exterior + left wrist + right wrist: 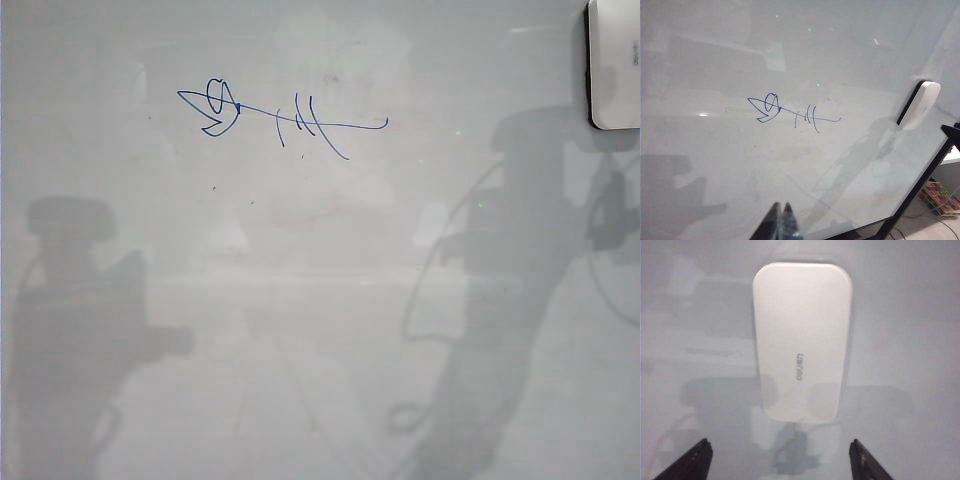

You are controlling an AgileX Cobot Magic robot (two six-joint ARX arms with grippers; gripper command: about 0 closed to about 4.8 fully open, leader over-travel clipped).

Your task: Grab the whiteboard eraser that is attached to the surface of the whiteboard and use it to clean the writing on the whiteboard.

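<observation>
With the whiteboard eraser point(801, 340) stuck at the whiteboard's point(320, 330) upper right, far from the writing point(275, 115), the right gripper point(780, 460), jaws spread and empty, risks straddling it off-centre and slipping, while the left gripper point(781, 222) is pinched closed.

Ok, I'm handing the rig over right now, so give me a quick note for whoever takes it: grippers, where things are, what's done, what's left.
Right gripper: open, fingers apart, lined up in front of the whiteboard eraser, not touching it.
Left gripper: shut, empty, hanging in front of the lower whiteboard.
Eraser: attached to the board at the upper right edge of the exterior view, not grasped.
Writing: blue scribble, upper left of centre, fully intact.
Done: right gripper is lined up on the eraser.
Left: close on the eraser, pull it off, wipe the writing away.
</observation>
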